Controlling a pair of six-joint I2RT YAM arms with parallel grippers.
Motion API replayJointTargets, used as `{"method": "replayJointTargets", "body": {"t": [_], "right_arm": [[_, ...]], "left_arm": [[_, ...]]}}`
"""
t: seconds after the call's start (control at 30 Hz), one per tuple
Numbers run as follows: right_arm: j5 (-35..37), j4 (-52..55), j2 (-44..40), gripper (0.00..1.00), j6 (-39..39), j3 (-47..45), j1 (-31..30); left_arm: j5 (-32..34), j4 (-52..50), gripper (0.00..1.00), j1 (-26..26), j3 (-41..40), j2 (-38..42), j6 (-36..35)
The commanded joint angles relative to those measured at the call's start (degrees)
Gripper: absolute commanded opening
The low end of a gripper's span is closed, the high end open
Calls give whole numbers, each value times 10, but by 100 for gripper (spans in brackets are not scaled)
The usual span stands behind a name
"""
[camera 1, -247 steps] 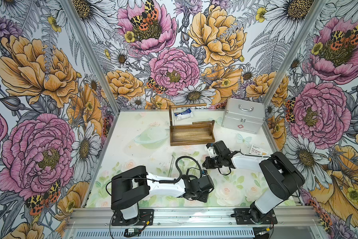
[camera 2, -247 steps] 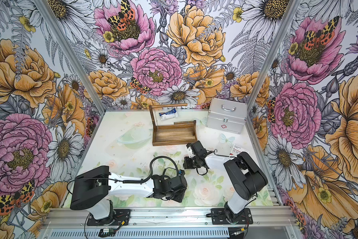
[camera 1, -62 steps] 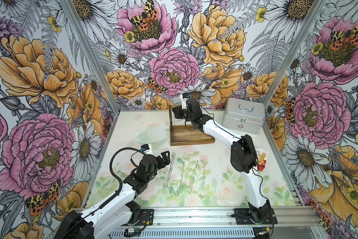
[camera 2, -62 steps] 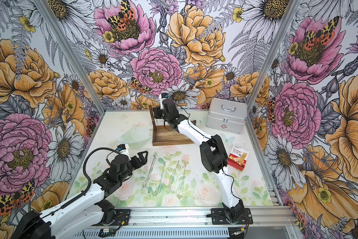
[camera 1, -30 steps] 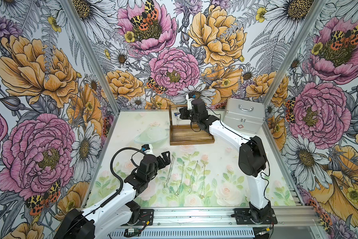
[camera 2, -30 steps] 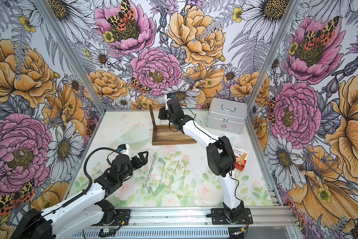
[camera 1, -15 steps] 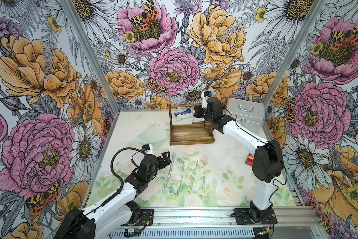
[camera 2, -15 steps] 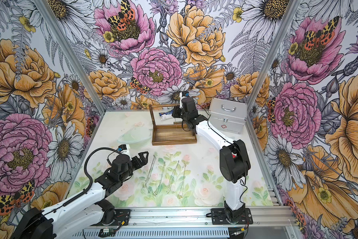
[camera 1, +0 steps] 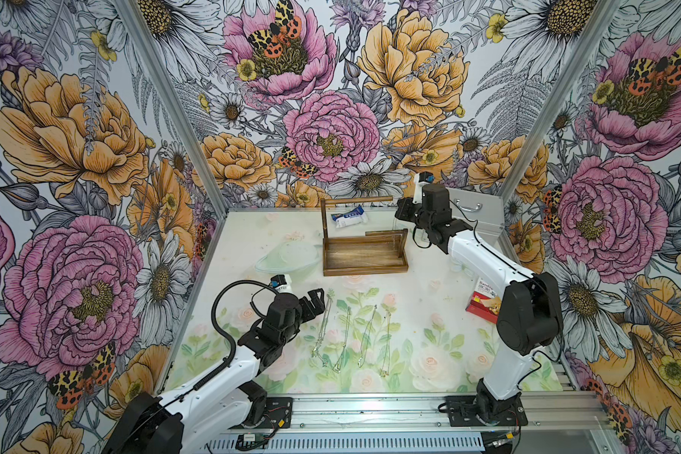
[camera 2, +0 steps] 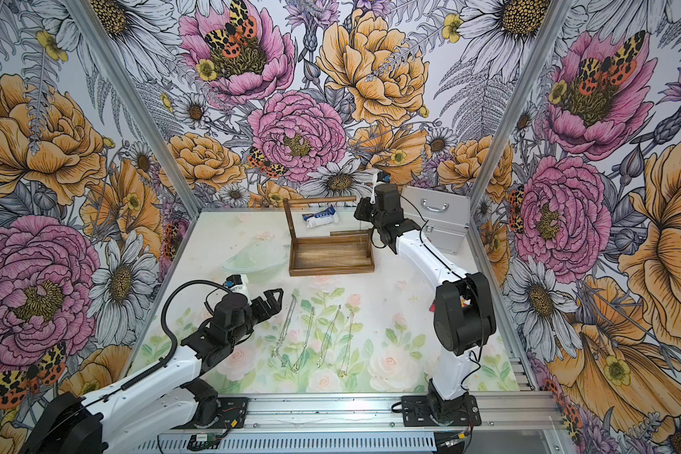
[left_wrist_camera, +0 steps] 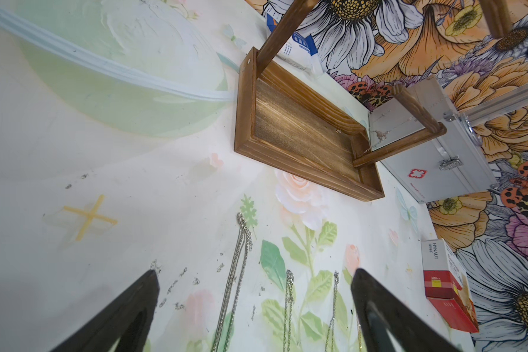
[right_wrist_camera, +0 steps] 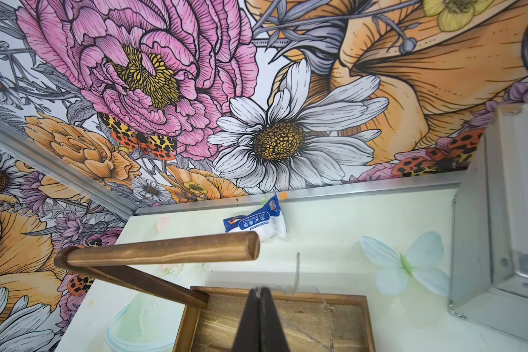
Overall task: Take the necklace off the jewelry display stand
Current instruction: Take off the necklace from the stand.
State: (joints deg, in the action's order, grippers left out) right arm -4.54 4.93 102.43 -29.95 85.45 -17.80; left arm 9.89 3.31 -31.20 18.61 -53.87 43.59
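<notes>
- While right gripper (right_wrist_camera: 260, 292) pinches the necklace (left_wrist_camera: 377, 135), chain hangs just past the top rod (right_wrist_camera: 162, 250) of the jewelry display stand (camera 1: 364, 270)
- left gripper (left_wrist_camera: 255, 270) stands spread wide, well apart from that stand

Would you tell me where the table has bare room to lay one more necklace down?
The widest bare patch lies between the laid-out necklaces and the red box. A narrower strip runs between the stand and those necklaces. It is crowded around the left gripper, and behind the stand by the gauze pack and case.
</notes>
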Motion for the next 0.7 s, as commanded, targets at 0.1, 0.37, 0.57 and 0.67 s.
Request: {"method": "replayJointTargets", "body": {"t": [0.1,0.37,0.57,0.67], "right_arm": [[-18,-42,-38,0,-9,-28,27],[-27,-41,-68,0,-10,-40,47],[-20,-41,-110,0,-7,-57,55],[-15,-39,-137,0,-8,-63,56]], "left_arm": [[-11,17,99,6,-2,-4,6],[-14,19,99,10,0,-9,8],[-17,19,99,12,0,-12,9],[-18,19,99,13,0,-12,9]]}}
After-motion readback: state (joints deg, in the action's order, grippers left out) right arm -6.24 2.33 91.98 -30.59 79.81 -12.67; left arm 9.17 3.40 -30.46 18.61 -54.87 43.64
